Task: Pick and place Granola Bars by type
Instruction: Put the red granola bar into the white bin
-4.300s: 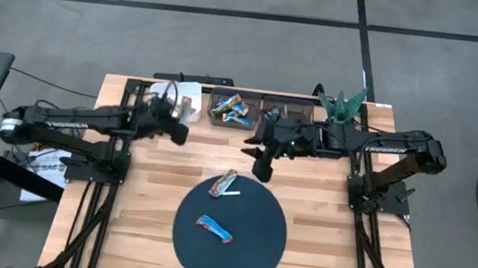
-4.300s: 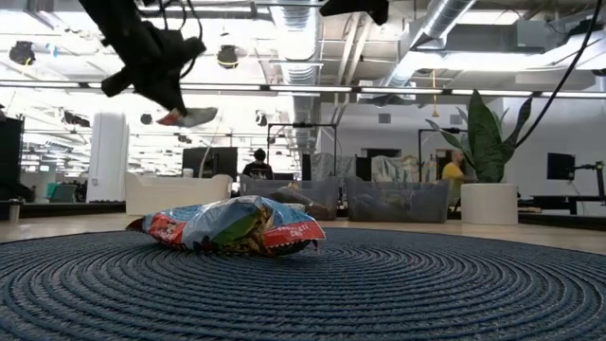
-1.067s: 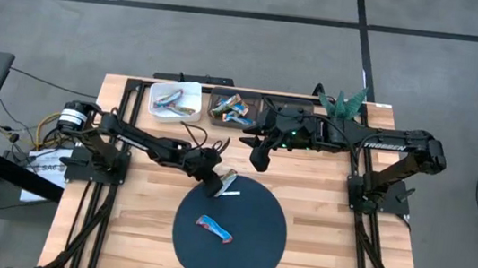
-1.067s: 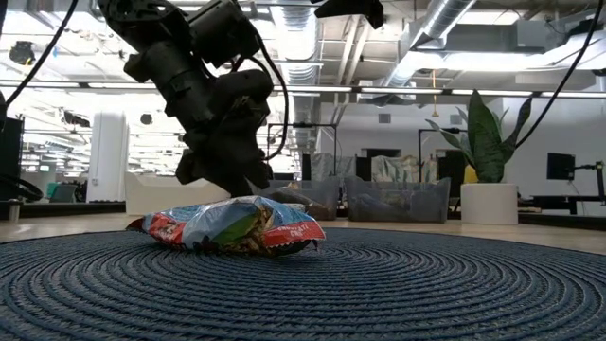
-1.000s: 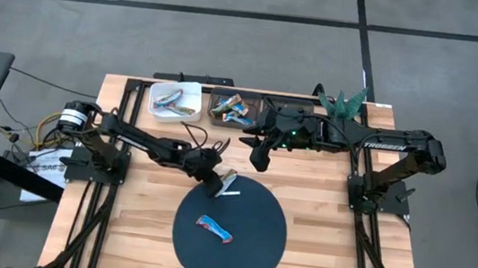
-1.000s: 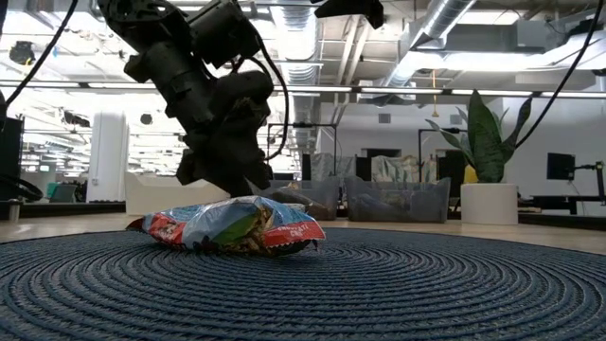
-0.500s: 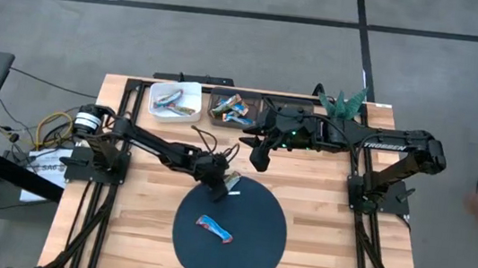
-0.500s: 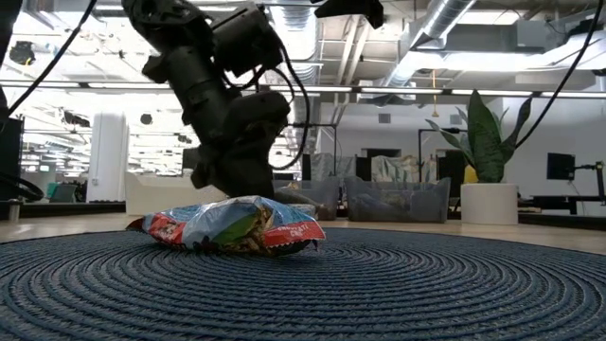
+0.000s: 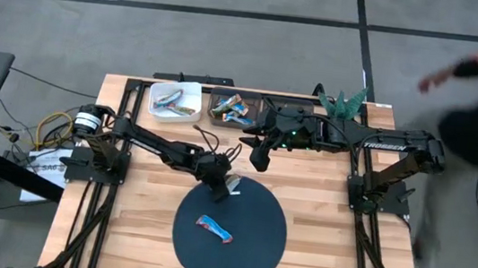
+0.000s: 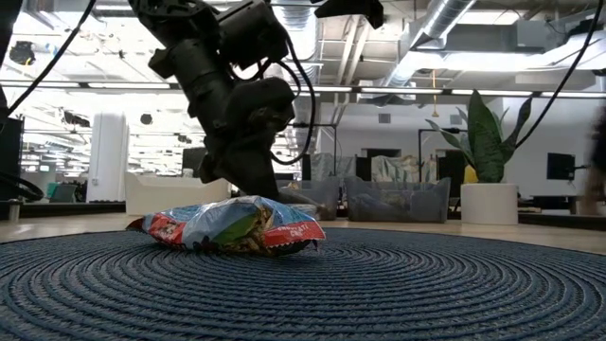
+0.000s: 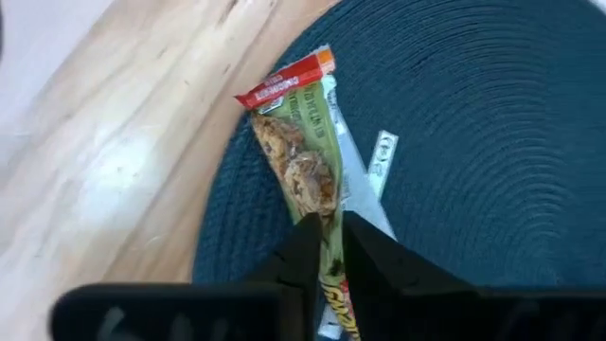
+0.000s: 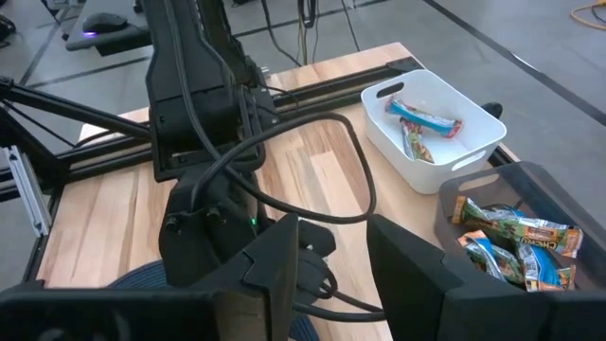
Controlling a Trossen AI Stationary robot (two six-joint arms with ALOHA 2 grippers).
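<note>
At the mat's (image 9: 253, 244) 11 o'clock edge, your left gripper (image 9: 220, 180) pinches a green bar (image 11: 301, 163); only the left wrist view shows its red end band, lettering too small to read; a white strip (image 11: 382, 156) lies alongside. Mat centre: blue bar (image 9: 214, 229), free mat round it. Table's 12 o'clock edge: white bin (image 9: 176, 100) and grey bin (image 9: 231, 108), bars in both. Your right gripper (image 9: 257, 159), fingers spread, hangs near the grey bin; "TROSSEN" reads on its arm (image 9: 382, 146).

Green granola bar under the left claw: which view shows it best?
Left wrist view: the green granola bar lies mid-frame, wrapper pinched between the left claw. High view shows a sliver; low and right wrist views hide it.
</note>
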